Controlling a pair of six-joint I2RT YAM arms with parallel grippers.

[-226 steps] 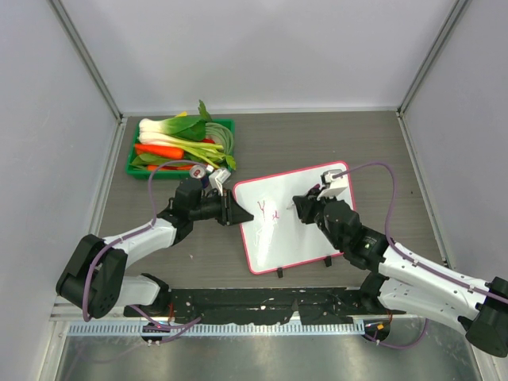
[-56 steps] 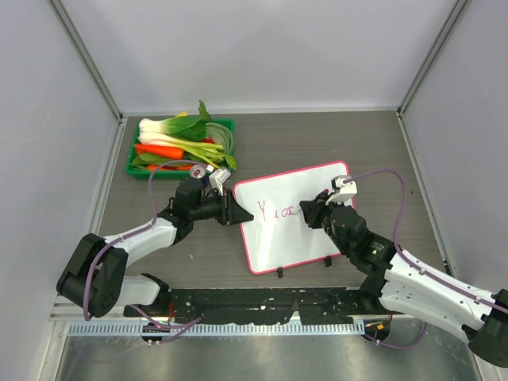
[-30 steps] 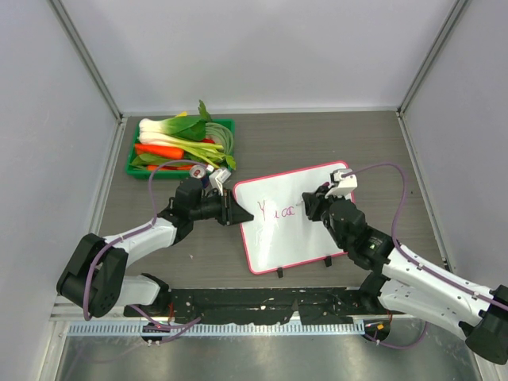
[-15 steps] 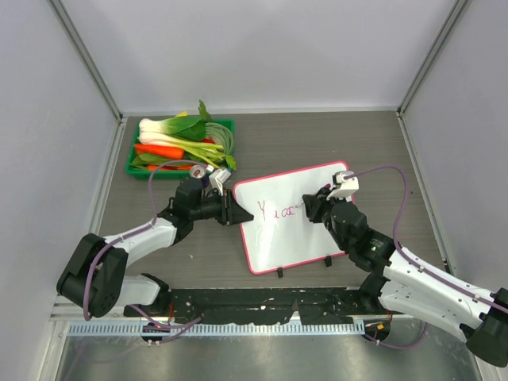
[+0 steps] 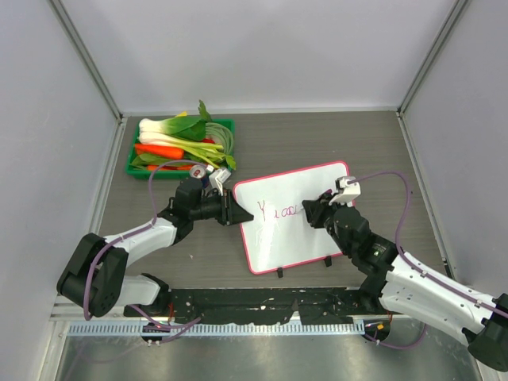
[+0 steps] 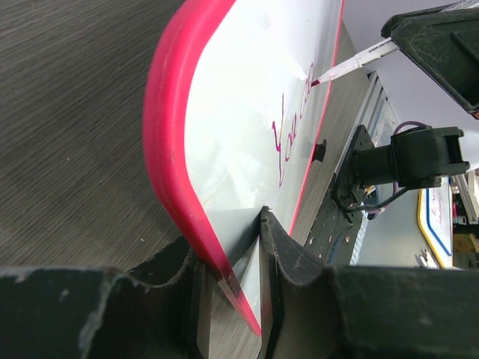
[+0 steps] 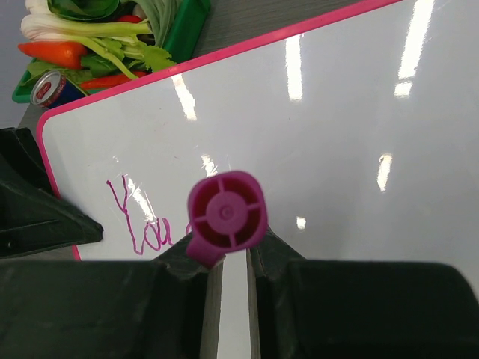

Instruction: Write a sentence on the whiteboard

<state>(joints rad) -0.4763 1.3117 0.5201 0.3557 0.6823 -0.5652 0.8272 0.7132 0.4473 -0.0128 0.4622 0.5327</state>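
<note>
The right end effector [image 5: 315, 212] is gripping the marker [image 7: 226, 217], its tip at the end of the unfinished sentence [image 5: 278, 211]. The whiteboard [image 5: 292, 242] is sitting mid-tabletop [image 5: 317, 139]. Blank surface is lying rightward along the writing line. The left end effector [image 5: 232, 213] is clamping the board's left edge.

This was a robotics lab cell. Plain grey panel walls [image 5: 262, 48] on aluminium posts [image 5: 87, 59] boxed in a dark wood-grain desk [image 5: 317, 139]. White-and-black robot arms [image 5: 135, 234] stood bolted to a black rail [image 5: 262, 302] along its near edge.
</note>
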